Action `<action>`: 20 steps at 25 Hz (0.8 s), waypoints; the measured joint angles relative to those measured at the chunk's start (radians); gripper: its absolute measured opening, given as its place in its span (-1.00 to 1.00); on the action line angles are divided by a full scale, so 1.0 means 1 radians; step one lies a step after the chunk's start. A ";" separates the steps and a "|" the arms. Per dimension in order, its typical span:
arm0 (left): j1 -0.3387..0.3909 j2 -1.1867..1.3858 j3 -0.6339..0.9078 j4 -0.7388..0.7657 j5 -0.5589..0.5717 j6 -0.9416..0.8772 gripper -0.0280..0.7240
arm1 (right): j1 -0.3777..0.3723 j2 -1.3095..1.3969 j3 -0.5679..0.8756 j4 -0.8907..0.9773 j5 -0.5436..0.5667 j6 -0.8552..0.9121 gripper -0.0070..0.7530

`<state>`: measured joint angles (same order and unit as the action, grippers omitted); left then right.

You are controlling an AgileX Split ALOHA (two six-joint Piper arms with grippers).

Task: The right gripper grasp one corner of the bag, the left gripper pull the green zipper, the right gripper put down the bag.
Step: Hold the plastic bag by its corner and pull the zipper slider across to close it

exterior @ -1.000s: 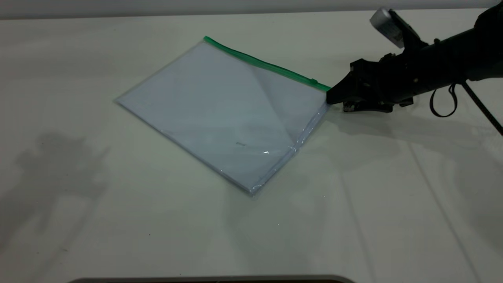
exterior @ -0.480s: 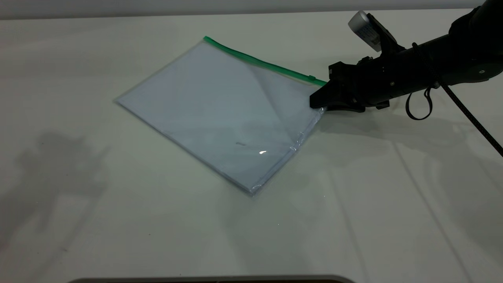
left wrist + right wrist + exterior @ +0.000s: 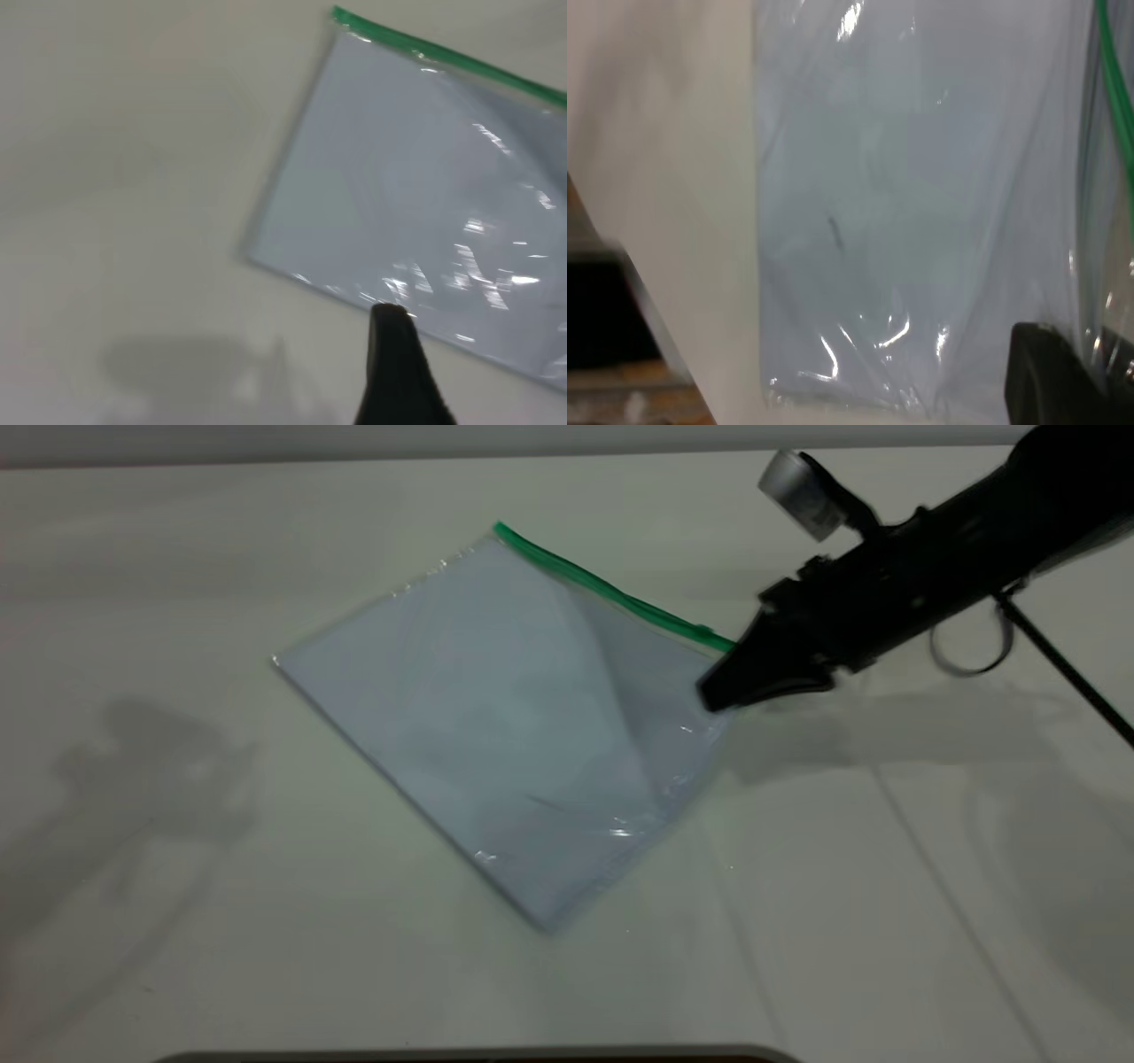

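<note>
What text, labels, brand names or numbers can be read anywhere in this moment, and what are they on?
None can be read.
The bag: a small dark mark on the sheets inside, too small to read.
The right gripper, at the bag's corner by the green zipper: no lettering shows.
The left gripper: no lettering shows.
</note>
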<state>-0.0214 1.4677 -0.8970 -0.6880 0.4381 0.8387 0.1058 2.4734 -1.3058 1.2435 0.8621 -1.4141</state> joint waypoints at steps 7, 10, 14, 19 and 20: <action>-0.134 0.330 -0.260 -0.004 0.047 0.069 0.46 | -0.065 -0.067 -0.137 0.035 -0.052 0.027 -0.89; -0.190 0.501 -0.463 -0.005 0.104 0.117 0.46 | -0.018 -0.069 -0.176 0.034 0.013 0.022 -0.89; -0.234 0.710 -0.758 -0.005 0.287 0.187 0.45 | 0.032 -0.069 -0.177 0.021 0.111 0.027 -0.89; -0.272 0.915 -1.068 -0.011 0.532 0.274 0.45 | 0.034 -0.071 -0.178 0.009 0.174 0.027 -0.89; -0.280 0.958 -1.119 -0.022 0.566 0.296 0.45 | 0.034 -0.071 -0.179 0.006 0.180 0.026 -0.89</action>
<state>-0.3017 2.4259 -2.0162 -0.7097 1.0043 1.1343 0.1396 2.4025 -1.4852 1.2497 1.0421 -1.3882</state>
